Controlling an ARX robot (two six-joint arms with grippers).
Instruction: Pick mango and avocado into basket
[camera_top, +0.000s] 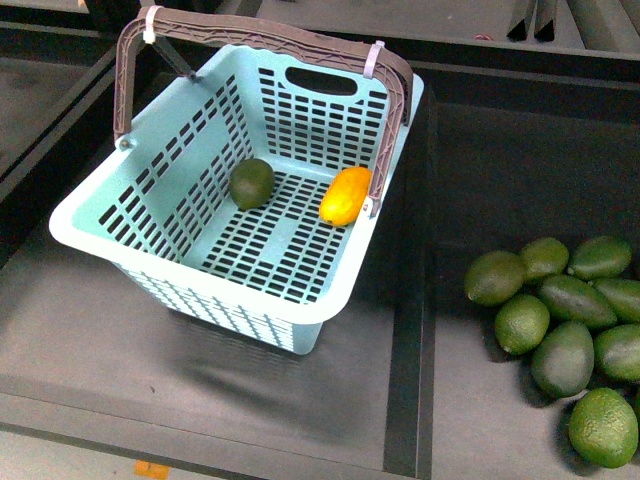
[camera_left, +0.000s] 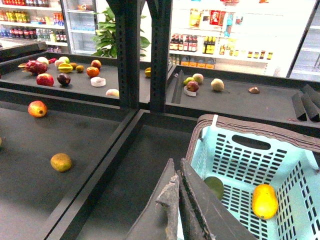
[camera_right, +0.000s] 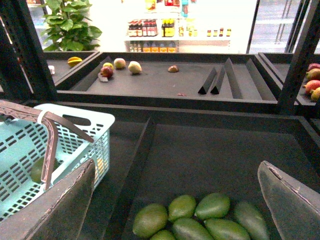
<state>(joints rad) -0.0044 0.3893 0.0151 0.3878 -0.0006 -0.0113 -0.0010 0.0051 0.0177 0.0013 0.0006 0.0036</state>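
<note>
The light blue basket (camera_top: 300, 110) stands on the dark shelf with its brown handle (camera_top: 250, 35) raised. Inside it the dark green avocado (camera_top: 252, 183) lies near the middle and the yellow-orange mango (camera_top: 345, 195) rests against the right wall. Neither gripper shows in the front view. In the left wrist view my left gripper (camera_left: 177, 162) is shut on nothing, just outside the basket (camera_left: 235, 160), with the avocado (camera_left: 215, 186) and mango (camera_left: 264, 201) beyond it. My right gripper (camera_right: 176, 165) is open above the neighbouring tray, beside the basket (camera_right: 80, 120).
A pile of several green oval fruits (camera_top: 560, 310) lies in the tray right of the basket, under the right gripper (camera_right: 200, 215). A raised divider (camera_top: 410, 300) separates the two trays. Dark shelf posts (camera_left: 127, 50) stand behind. Loose fruits (camera_left: 61, 162) lie on the left shelf.
</note>
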